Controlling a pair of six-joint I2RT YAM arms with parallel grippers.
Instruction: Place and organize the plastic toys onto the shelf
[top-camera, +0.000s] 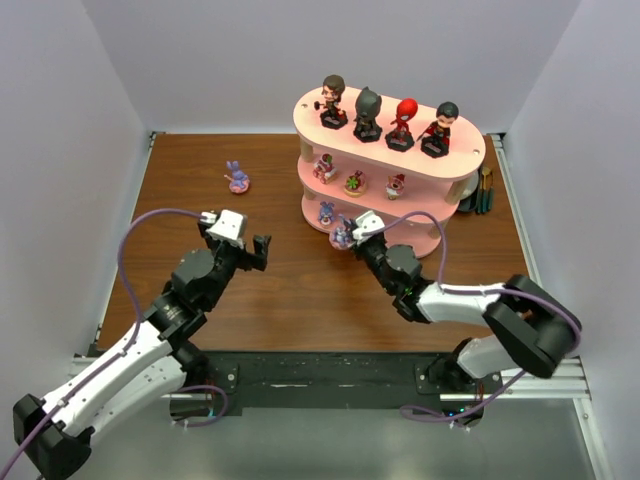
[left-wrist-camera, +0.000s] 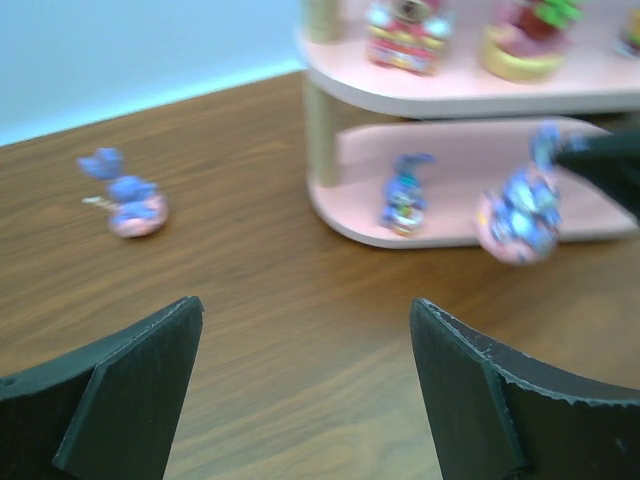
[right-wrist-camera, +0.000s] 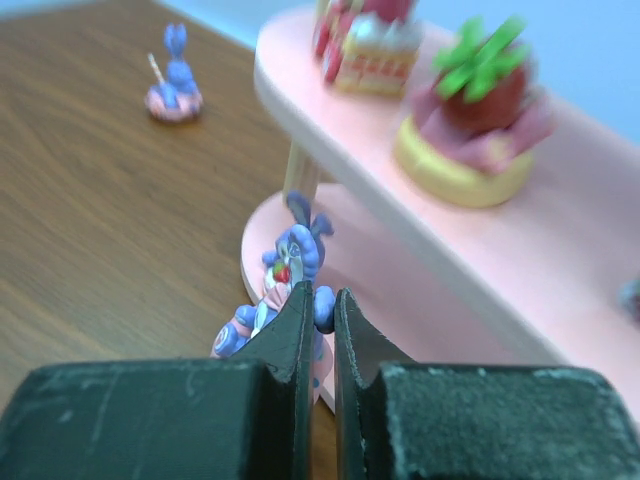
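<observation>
The right wrist view shows right end effector (right-wrist-camera: 320, 298) pinching the long-eared creature (right-wrist-camera: 290, 262); left end effector (left-wrist-camera: 305, 325) gapes empty.

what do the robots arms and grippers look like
The left arm and right arm have white shells and black joints, each with a looping lilac cable. The left gripper and right gripper have white heads and two flat black fingers with scuffed edges.
</observation>
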